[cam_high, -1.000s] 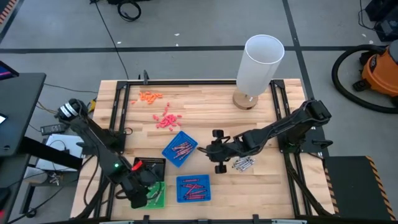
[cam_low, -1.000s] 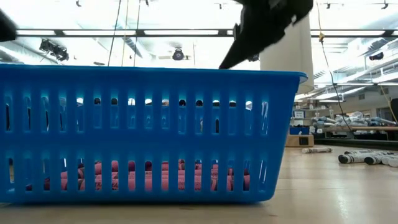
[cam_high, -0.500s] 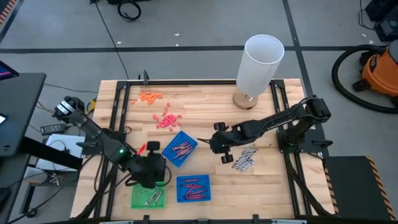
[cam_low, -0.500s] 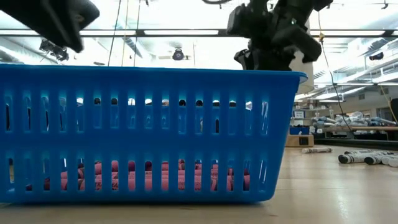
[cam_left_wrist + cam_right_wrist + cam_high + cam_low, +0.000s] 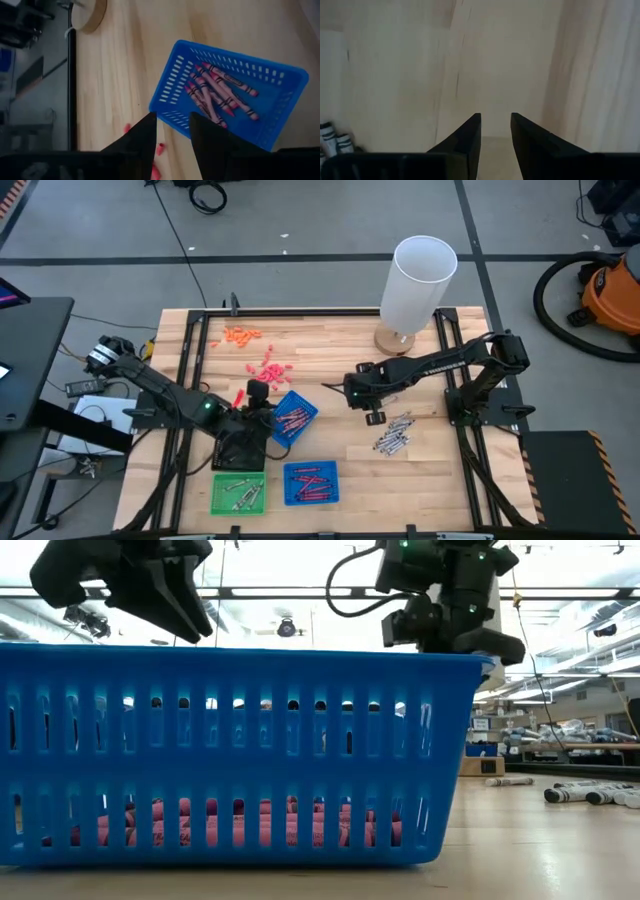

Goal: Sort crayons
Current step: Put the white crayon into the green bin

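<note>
Red crayons lie in a tilted blue tray [image 5: 290,418], which also shows in the left wrist view [image 5: 227,92], and in a second blue tray [image 5: 311,482]. Grey crayons lie in a green tray [image 5: 238,492]. More grey crayons lie in a loose pile [image 5: 393,433] on the table; some show in the right wrist view [image 5: 330,137]. My left gripper [image 5: 260,395] [image 5: 172,132] is open and empty, beside the tilted tray's left corner. My right gripper [image 5: 350,392] [image 5: 495,127] is open and empty above bare wood, on the far side of the grey pile.
Pink chunky bits [image 5: 268,370] and orange bits [image 5: 241,334] lie at the far left. A tall white cylinder [image 5: 420,280] stands on a wooden base at the far edge. The near blue tray's wall [image 5: 240,755] fills the low view.
My left gripper has gone from over the green tray toward the far edge and a little right, to the tilted blue tray's left corner; the green tray now shows uncovered. My right gripper has gone from beside the grey pile toward the far edge.
</note>
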Controlling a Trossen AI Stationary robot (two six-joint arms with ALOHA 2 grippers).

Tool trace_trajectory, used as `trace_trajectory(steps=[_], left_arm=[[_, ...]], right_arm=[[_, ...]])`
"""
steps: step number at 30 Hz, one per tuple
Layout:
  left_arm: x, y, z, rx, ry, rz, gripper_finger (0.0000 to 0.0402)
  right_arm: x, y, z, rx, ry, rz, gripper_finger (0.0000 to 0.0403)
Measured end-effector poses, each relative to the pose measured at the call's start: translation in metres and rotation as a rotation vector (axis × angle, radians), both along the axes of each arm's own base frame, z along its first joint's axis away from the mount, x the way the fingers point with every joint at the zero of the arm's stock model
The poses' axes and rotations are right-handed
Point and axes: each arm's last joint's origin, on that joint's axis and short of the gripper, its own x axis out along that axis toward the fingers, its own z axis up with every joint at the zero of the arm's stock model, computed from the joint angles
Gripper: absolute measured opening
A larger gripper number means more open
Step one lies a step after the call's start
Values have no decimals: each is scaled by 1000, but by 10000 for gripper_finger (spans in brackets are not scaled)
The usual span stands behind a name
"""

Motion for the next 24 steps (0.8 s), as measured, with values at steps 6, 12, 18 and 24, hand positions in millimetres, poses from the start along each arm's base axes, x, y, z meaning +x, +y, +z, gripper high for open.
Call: trace_trajectory(steps=[6,12,18,24], left_arm=[[3,5,5,-4,16,-77,126],[8,12,7,-49,27,-120,126],[5,17,-14,-61,-3,-163,126],[-8,26,-16,-83,-94,-149,126]], right_arm=[[3,1,1,17,-34,5,135],[-4,1,-1,24,41,-38,173],[-13,2,-3,18,132,-43,196],[-22,7,-3,-51,219,-26,194]])
